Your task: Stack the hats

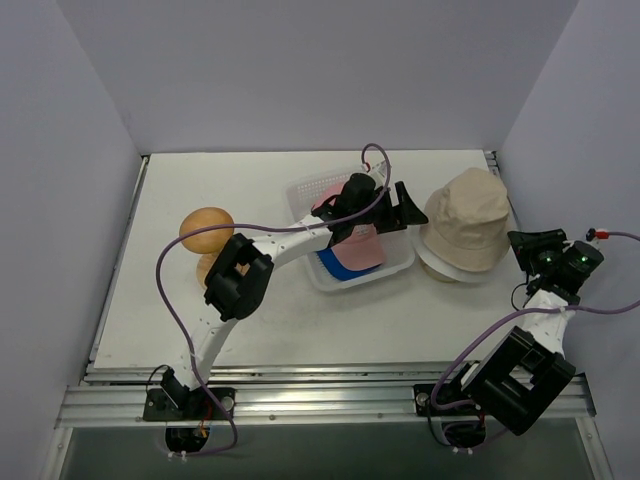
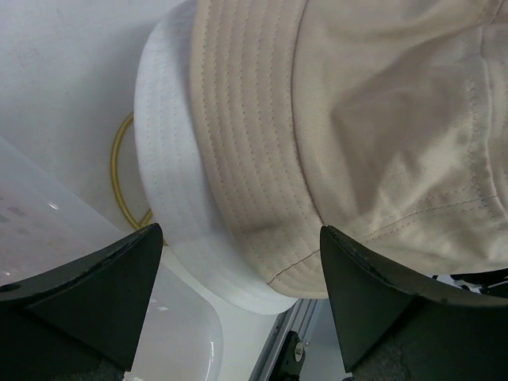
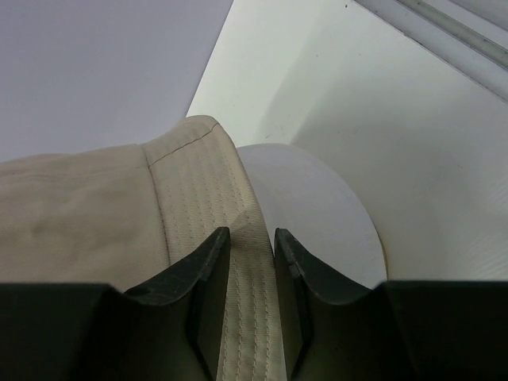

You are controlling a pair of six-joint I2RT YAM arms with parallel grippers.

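Observation:
A beige bucket hat (image 1: 468, 228) sits on top of a whitish hat (image 1: 438, 268) at the right of the table. My right gripper (image 3: 252, 238) is at that hat's right edge, jaws closing on the edge of the beige brim (image 3: 250, 317), with the whitish hat's brim (image 3: 317, 214) beyond. My left gripper (image 1: 410, 210) hangs open just left of the beige hat (image 2: 381, 119), its fingers (image 2: 103, 278) wide apart and holding nothing; the whitish hat (image 2: 171, 159) shows beneath. A pink cap (image 1: 358, 240) and a blue cap (image 1: 340, 266) lie in the basket, partly hidden by my left arm.
The clear plastic basket (image 1: 400, 264) stands mid-table under my left arm. An orange-brown dome (image 1: 207, 230) sits on its stand at the left. A thin yellow loop (image 2: 116, 175) lies on the table by the whitish hat. The right wall is close behind the hats.

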